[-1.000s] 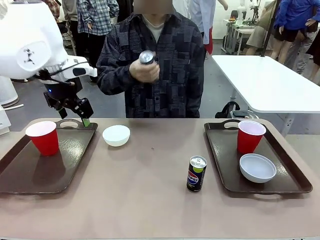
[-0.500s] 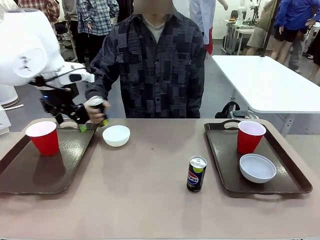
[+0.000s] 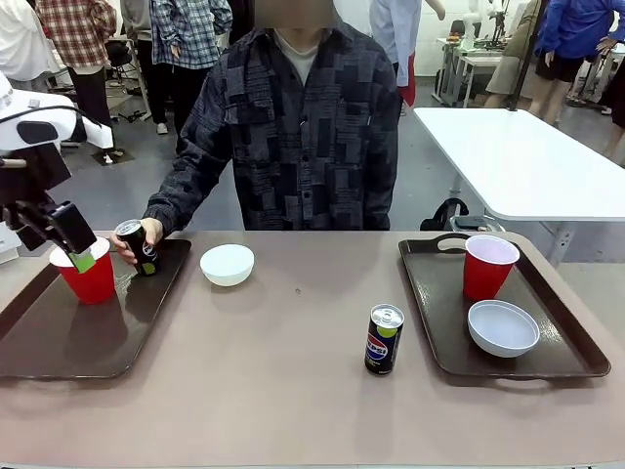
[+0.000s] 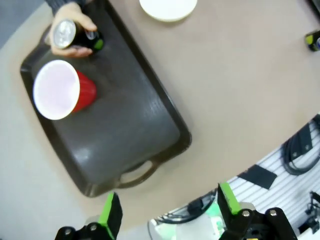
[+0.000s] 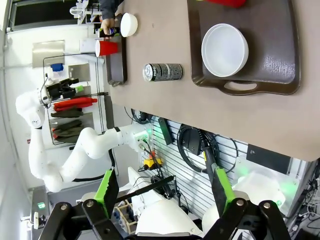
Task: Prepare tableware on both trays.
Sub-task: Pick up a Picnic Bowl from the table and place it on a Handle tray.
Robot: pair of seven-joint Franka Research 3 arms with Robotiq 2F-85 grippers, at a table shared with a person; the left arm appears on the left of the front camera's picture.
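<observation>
Now at the left tray (image 3: pixel 59 342): drink can (image 3: pixel 137 247) upright on its far end, gripped by a person's hand (image 3: pixel 148 234).
Just beside that can, on the same tray, red cup (image 3: pixel 90 278); just off the tray's right rim, on the counter (image 3: pixel 283 391), white bowl (image 3: pixel 227 264); farther right, second drink can (image 3: pixel 384 339) standing on the counter; well apart, right tray (image 3: pixel 576 363) carrying second red cup (image 3: pixel 486 266) and second white bowl (image 3: pixel 503 327). Left end effector (image 4: pixel 169 212) wide, empty, raised over the left tray's outer side; right end effector (image 5: pixel 164 189) likewise wide, empty, well apart.

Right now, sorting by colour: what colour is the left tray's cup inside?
The cup is white inside; the left wrist view shows it best.
</observation>
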